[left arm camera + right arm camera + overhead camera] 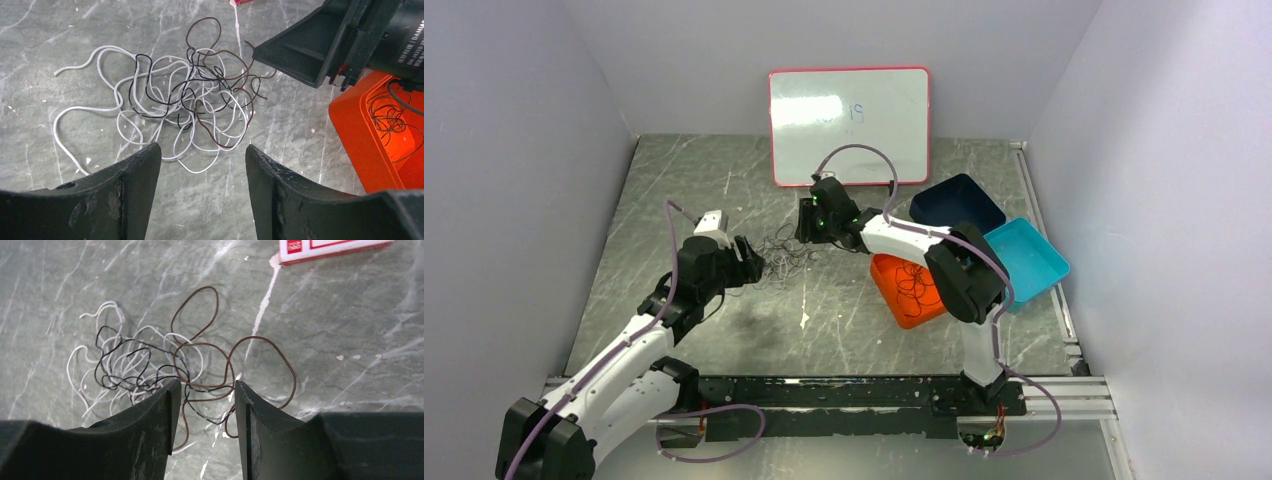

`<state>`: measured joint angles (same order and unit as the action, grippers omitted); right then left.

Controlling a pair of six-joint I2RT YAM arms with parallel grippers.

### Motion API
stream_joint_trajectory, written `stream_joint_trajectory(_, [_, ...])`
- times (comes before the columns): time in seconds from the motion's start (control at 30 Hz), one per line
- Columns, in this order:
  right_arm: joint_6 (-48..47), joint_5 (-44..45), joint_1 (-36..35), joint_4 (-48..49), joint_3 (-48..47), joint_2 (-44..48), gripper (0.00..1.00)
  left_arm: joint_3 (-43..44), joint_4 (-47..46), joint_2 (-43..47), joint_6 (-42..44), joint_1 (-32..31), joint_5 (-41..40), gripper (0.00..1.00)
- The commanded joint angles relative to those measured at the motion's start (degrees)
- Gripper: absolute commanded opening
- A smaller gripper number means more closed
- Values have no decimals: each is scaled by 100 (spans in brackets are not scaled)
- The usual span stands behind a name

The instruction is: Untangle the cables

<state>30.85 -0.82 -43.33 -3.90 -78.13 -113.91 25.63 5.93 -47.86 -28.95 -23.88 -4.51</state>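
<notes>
A loose tangle of thin cables [185, 110], white, black and brown, lies on the scratched grey table [674, 200] about midway between its left and right edges and a little toward the far edge. We see the white strands spread widest, on the side toward the left edge, while the black ones curl through the middle of the heap and the brown loops reach out on the side toward the far edge. We see the left gripper [202, 150] just at the tangle's left-hand side with its two dark fingers spread wide and nothing between them. We see the right gripper [202, 387] low over the tangle's far right side, its fingers parted too; brown and black strands run across the gap below the tips, but the fingers are not closed on any of them, and we cannot tell whether the tips touch the wires. An orange bin [886, 275] sits just right of the heap, partly under the right arm, with a second small bundle of dark wires [387, 112] lying inside it. A dark blue bin [957, 200] and a teal bin [1029, 260] stand beyond it, toward the right edge. A red-framed whiteboard [849, 125] leans upright at the middle of the far edge.
</notes>
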Motion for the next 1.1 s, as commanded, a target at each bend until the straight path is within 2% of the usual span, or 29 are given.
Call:
stream_joint_trajectory(0.0, [608,679,-25,136,-47,-149,47,212,-16,-17,35,11,10,67])
stream_joint_trajectory(0.37, [700,492,-33,224,-158,-689,43,178,-63,-15,60,6,73,67])
stream_joint_trajectory(0.47, [699,465,-32,328,-152,-741,36,187,-33,24,86,10,35,67])
stream_joint_trajectory(0.67, [578,509,-27,680,27,-588,17,189,23,75,109,13,-13,67])
stream_joint_trajectory(0.87, [41,445,-35,1073,253,-224,0,226,49,92,117,11,-14,67])
stream_joint_trajectory(0.93, [-315,299,-52,1317,432,146,0,248,55,134,163,10,4,67])
stream_joint_trajectory(1.07, [-858,198,-71,1220,570,825,0,291,17,274,285,8,157,69])
